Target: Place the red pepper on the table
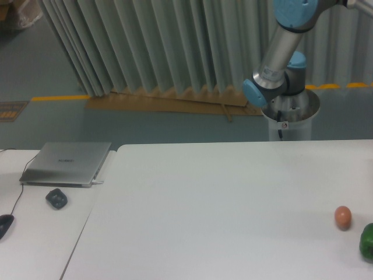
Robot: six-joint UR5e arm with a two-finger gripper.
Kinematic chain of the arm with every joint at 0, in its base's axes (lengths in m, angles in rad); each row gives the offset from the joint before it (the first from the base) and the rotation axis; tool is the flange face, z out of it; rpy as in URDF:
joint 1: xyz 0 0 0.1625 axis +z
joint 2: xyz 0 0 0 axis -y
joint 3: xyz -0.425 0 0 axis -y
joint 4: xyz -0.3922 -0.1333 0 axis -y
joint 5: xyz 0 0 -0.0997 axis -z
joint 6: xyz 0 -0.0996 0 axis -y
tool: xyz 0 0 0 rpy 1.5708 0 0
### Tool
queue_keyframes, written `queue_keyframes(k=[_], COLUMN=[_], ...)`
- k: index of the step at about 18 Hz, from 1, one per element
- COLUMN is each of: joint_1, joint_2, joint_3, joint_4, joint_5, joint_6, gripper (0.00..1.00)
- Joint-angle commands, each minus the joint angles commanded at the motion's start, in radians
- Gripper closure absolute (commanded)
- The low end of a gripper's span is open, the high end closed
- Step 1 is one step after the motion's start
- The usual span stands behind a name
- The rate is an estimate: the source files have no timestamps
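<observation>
Grey folded curtains (145, 46) hang at the back, above a blue-green floor with one yellow line (55, 98) and a flat brown sheet (175, 100). Nearer is the big white surface (221, 204), and a second white desk (35, 233) sits right beside it on its left side. One robot arm (285, 52) is there. It stands on a silver round base (290, 116) just behind the far edge of the big surface, toward the right. From the base it leans up and to the right, with blue caps on its joints, and it goes out of the top of the picture. Its fingers are out of sight, so I cannot tell if they are spread or pressed together. The red pepper is nowhere to be seen. On the big surface, near its right edge, there is one small orange egg-shaped thing (343, 217), and one dark green pepper (367, 241) just beside it, closer to the corner. On the desk there is one closed silver laptop (67, 163), one small dark lump (56, 198) in front of the laptop, and one dark mouse (4, 224) at the left edge.
</observation>
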Motion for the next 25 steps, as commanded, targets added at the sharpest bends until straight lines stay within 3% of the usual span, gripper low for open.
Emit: queue_keyframes(k=[6,12,25], joint_1=[0.008,0.006,0.026], joint_2=[-0.037,-0.104,-0.157], joint_3=[0.008,0.04,0.078], joint_4=[0.017,0.074,0.074], joint_5=[-0.002,-0.002,-0.005], joint_6=[-0.054,-0.049,-0.032], gripper=[0.0,0.0,0.0])
